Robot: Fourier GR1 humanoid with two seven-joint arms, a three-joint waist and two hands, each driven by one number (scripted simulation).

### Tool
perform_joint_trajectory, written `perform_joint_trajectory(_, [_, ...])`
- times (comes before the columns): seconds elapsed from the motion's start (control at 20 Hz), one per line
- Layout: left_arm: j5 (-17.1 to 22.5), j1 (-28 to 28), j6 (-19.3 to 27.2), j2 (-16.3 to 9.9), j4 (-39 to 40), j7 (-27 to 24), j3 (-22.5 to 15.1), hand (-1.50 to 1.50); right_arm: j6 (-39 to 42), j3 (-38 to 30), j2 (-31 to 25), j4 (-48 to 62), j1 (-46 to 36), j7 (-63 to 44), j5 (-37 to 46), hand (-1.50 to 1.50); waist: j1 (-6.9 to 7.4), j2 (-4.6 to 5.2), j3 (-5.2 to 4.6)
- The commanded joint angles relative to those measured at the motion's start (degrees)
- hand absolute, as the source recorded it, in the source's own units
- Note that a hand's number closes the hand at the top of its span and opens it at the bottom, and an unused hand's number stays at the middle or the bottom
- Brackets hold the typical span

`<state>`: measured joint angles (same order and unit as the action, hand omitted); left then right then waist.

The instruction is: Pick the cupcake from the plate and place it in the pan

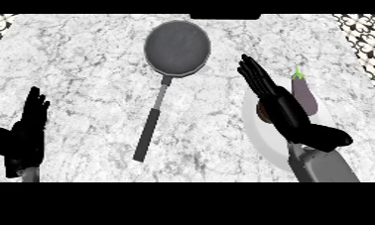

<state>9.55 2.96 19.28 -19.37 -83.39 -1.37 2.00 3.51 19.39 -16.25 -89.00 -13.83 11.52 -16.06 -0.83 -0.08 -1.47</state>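
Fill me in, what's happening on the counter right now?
The right hand hangs open over the white plate, hiding most of the cupcake; its fingers are straight and nothing is held yet. An eggplant lies at the plate's far edge. The pan sits farther back with nothing in it, handle toward the robot. The left hand rests open at the left edge.

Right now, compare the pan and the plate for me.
The pan is dark grey with a long handle; the plate is white and has none. The pan lies fully in view near the counter's middle; the plate sits at the right, largely covered by the right hand. The pan is round; the plate is oval.
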Motion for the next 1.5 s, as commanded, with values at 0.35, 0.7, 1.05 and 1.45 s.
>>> perform_joint_trajectory(0.35, [-7.5,-0.6,-6.6,-3.6,-1.8,2.9,-10.2,0.0,-7.7,-13.0,-12.8,16.2,-5.9,-14.7,4.4,-1.5,-1.12,0.72,1.28])
perform_joint_trajectory(0.7, [-8.6,0.6,-7.8,-3.6,-4.8,5.5,-11.9,0.0,1.8,-16.2,-25.8,16.6,-0.5,-18.6,3.7,-1.5,0.31,-0.07,1.45])
perform_joint_trajectory(1.05, [-10.4,0.5,-7.1,-2.3,-7.6,7.7,-13.7,0.0,17.0,-10.8,-34.5,16.8,-9.2,-21.5,8.2,-1.5,1.61,0.13,1.43])
perform_joint_trajectory(1.45, [-9.5,2.9,-10.4,-4.2,-7.0,4.6,-10.9,0.0,30.4,-7.0,-30.6,18.0,-21.2,-30.3,6.1,-1.5,2.31,0.11,1.4])
